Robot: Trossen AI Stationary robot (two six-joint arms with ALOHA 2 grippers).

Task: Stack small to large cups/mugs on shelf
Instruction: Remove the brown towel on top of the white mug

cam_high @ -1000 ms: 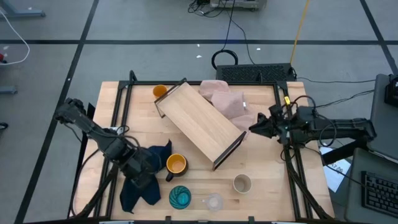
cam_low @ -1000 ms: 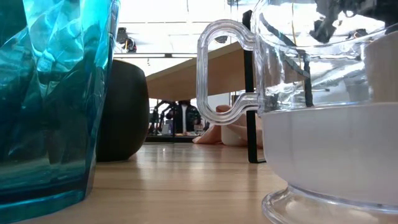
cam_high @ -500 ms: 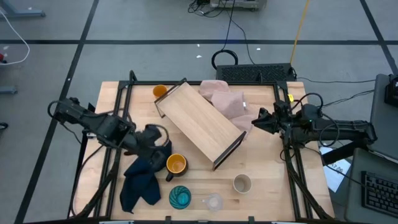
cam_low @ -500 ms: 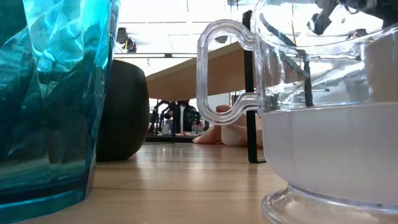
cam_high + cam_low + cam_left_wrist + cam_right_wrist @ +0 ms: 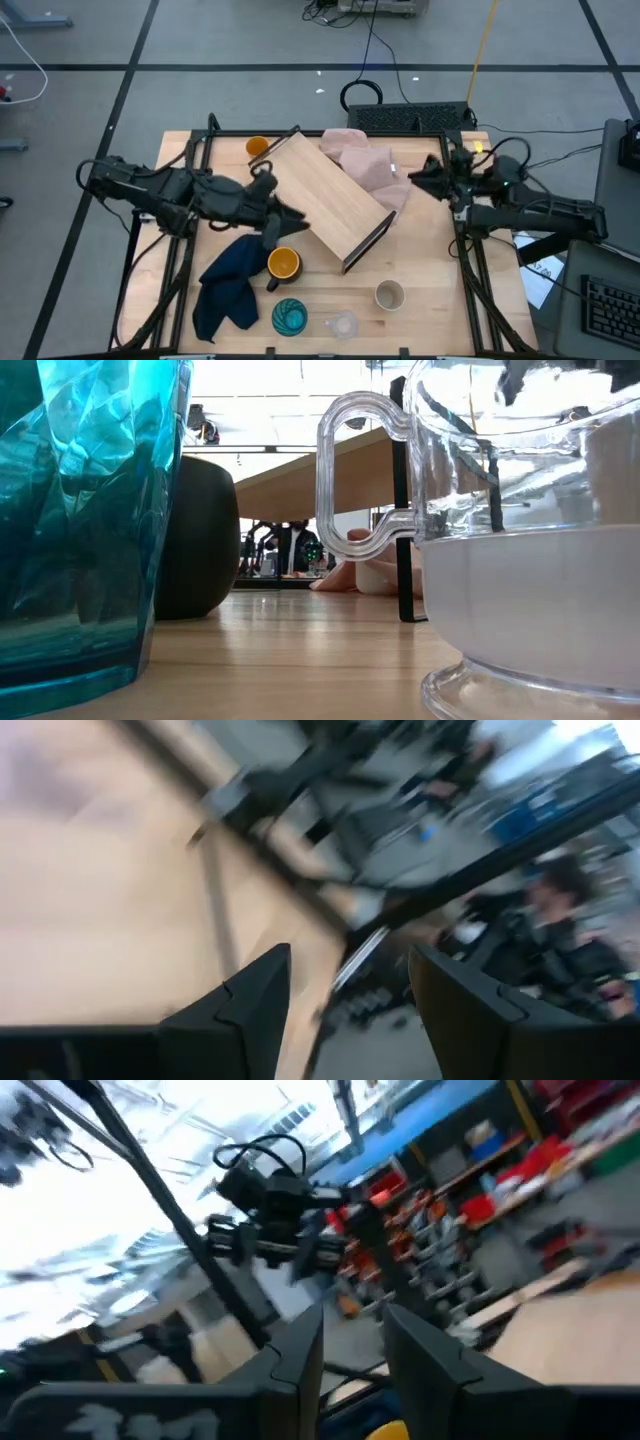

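The light-wood shelf (image 5: 322, 198) lies slantwise in the middle of the table, and its underside (image 5: 310, 478) shows in the low view. A small orange cup (image 5: 257, 147) stands by its far-left end. The yellow-orange mug (image 5: 283, 264), teal tumbler (image 5: 290, 317), small clear cup (image 5: 343, 325) and beige-grey cup (image 5: 389, 295) stand near the near edge. No white mug shows. My left gripper (image 5: 290, 218) hovers open at the shelf's near-left long side, holding nothing. My right gripper (image 5: 415, 180) is open beside the pinkish cloth (image 5: 365, 160), off the shelf's right end.
A dark blue cloth (image 5: 230, 285) lies crumpled left of the yellow-orange mug. Black frame rails (image 5: 190, 190) run along the left and right sides of the table. The teal tumbler (image 5: 90, 510) and the clear cup (image 5: 500, 520) fill the low view's foreground. A person's dark clothing (image 5: 560, 960) shows beyond the table.
My left arm has swung from over the dark blue cloth at the near left toward the far right, ending at the shelf's near-left side. The cloth now lies lower and more spread out. My right gripper has moved a little toward the far edge.
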